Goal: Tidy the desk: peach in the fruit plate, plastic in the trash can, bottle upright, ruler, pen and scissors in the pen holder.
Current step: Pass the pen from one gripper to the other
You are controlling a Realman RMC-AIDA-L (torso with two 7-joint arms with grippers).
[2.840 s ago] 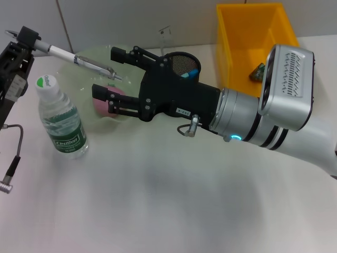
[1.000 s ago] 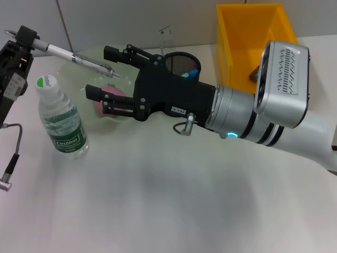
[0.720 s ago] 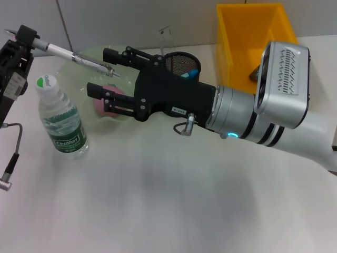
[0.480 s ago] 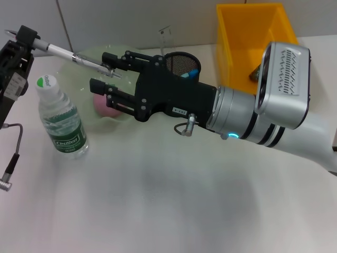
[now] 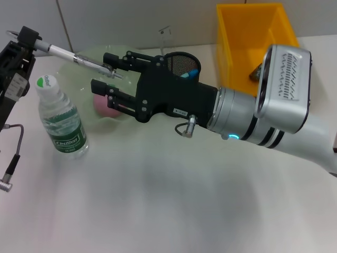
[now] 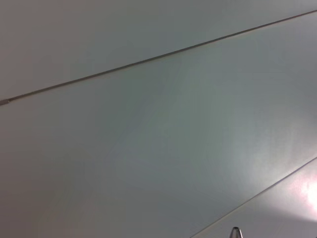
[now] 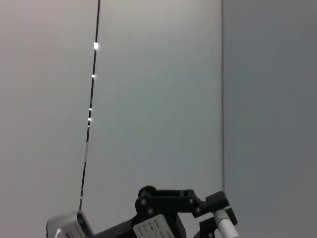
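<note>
Fingers of the left gripper (image 5: 23,39) are clenched on the writing end of the pen (image 5: 73,57), at the far left of the head view. The pen sticks out from it toward the right, slightly downward, above the far rim of the fruit plate (image 5: 89,52). Its metal back end lies between the two fingers of the right gripper (image 5: 100,71), close to the upper one. Whether the back end touches that finger I cannot tell.

Just below the left gripper, the bottle (image 5: 60,118) stands upright on the table (image 5: 158,200), with a white cap and a green label. A grey cable (image 5: 13,153) hangs near the left edge.

To the right of the bottle is the pale green fruit plate, and the pink peach (image 5: 105,105) lies inside it, partly hidden behind the lower finger of the right gripper. The right gripper is partly closed, its fingers still apart over the plate, holding nothing.

Behind the black body of the right gripper stands the mesh pen holder (image 5: 181,63), with something blue inside and a clear ruler (image 5: 167,38) rising behind its rim. Further right is the yellow trash can (image 5: 253,37), with a small dark piece in it, partly covered by the right arm.

The right wrist view shows the left gripper (image 7: 198,218) from afar with the white pen end (image 7: 225,225) in it.
</note>
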